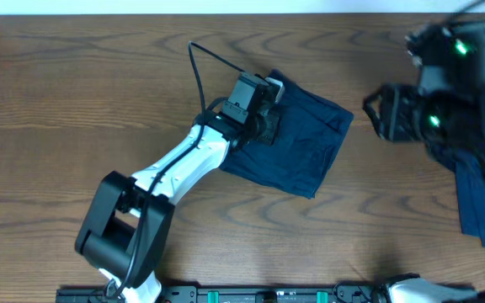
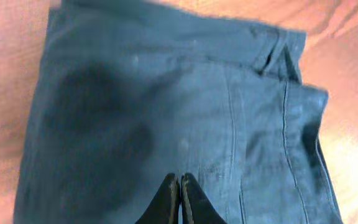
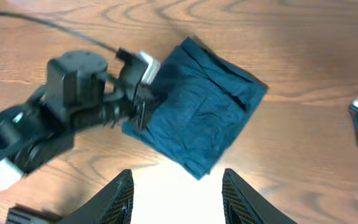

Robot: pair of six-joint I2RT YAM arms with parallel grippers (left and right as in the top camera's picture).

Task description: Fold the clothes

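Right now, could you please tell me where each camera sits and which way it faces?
Overhead: fixed above, facing straight down at the folded navy garment on the table; left arm and right arm show.
Left wrist: close over the garment; shut left end effector shows.
Right wrist: raised, angled down at garment and left arm; open right end effector shows.
Shared: all three show the garment.

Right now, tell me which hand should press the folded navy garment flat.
Left, probably. The left hand is shut with its fingertips directly over the folded navy garment. The right hand is open and hangs off to one side, over the wooden table.
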